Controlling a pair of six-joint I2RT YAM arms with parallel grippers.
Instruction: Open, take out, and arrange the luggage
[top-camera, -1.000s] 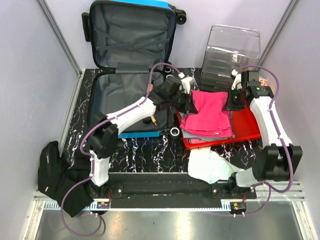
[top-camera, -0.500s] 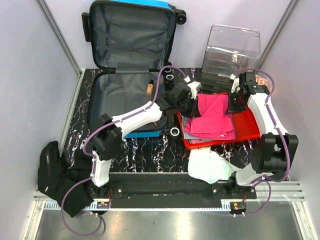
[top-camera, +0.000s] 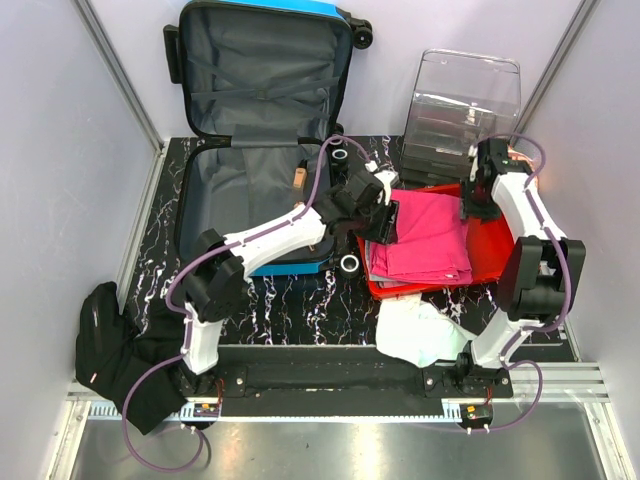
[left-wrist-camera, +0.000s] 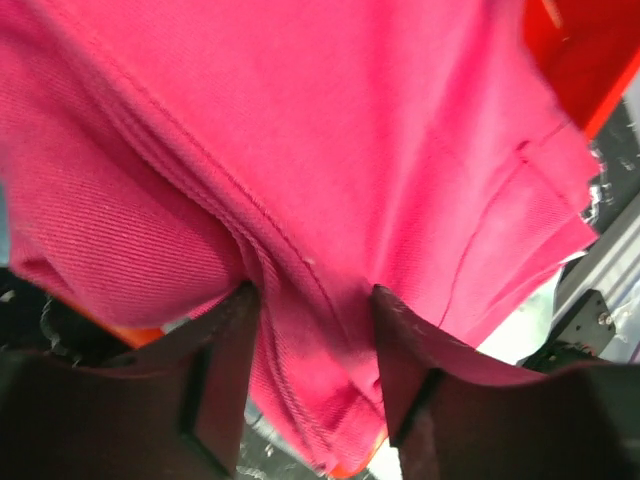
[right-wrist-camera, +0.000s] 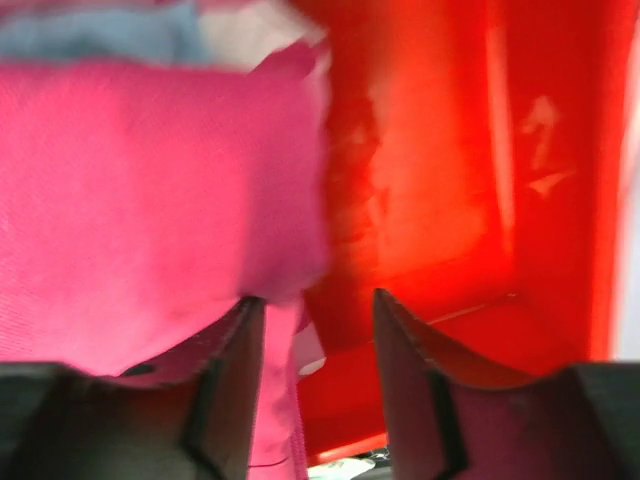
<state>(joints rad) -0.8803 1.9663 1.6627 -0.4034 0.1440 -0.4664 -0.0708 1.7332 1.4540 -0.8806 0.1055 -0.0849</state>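
Left arm (top-camera: 270, 232): rose from its base at the near left, bent at the elbow, forearm stretched far and right toward the middle of the scene.
Left gripper (top-camera: 380, 218) (left-wrist-camera: 312, 295): angled downward, dark fingers (left-wrist-camera: 225, 370) held apart with a plain gap between the tips.
Right arm (top-camera: 535, 225): rose from its base at the near right and ran far along the right side, the wrist turned in to the left.
Right gripper (top-camera: 472, 208) (right-wrist-camera: 312, 300): pointed down at the far right, fingers (right-wrist-camera: 230, 385) apart by a similar gap.
Spacing: the two grippers were well apart, the left one slightly nearer.
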